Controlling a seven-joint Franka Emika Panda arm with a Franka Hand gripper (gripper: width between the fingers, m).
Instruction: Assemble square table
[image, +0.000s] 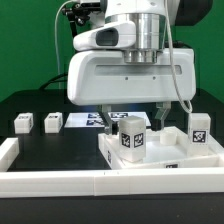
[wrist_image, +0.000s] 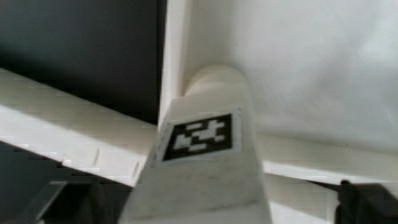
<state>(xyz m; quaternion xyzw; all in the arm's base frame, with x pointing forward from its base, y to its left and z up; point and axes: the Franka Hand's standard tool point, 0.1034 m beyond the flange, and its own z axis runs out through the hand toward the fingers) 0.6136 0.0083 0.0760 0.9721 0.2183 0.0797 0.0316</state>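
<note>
Arm (image: 135, 60): a white Panda with a broad wrist housing. It hangs over the middle of the scene and hides much of the back.
Desk (image: 60, 145): a black top that carries everything. A bare stretch lies on the exterior view's left.
Rail (image: 60, 182): long and white. It runs along the near edge of the desk and turns up at the left end.
Slab (image: 175, 158): the white square tabletop. It lies flat on the desk at the exterior view's right, just behind the rail, with its rimmed underside up.
Marker board (image: 88, 120): thin and flat with printed tags. It lies at the back and is partly covered by the arm.
Pincer (image: 134, 122): it points straight down over the slab's left part. Its jaws are apart, with one dark finger (image: 107, 118) on each side of the centre leg and a gap showing on both sides. The wrist view shows the same, with dark fingers at either side of the leg.
Centre leg (image: 133, 138) (wrist_image: 199, 140): a short white block, upright on the slab near its left corner. Its tag faces the exterior camera. Whether it is seated in the slab cannot be told.
Right leg (image: 198, 130): upright at the slab's right side with its tag showing. Whether it stands on or behind the slab is unclear.
Inner leg (image: 53, 121): it lies on its side on the desk left of the marker board.
Outer leg (image: 23, 123): it lies on its side on the desk near the inner leg, farther left, well apart from the slab.
</note>
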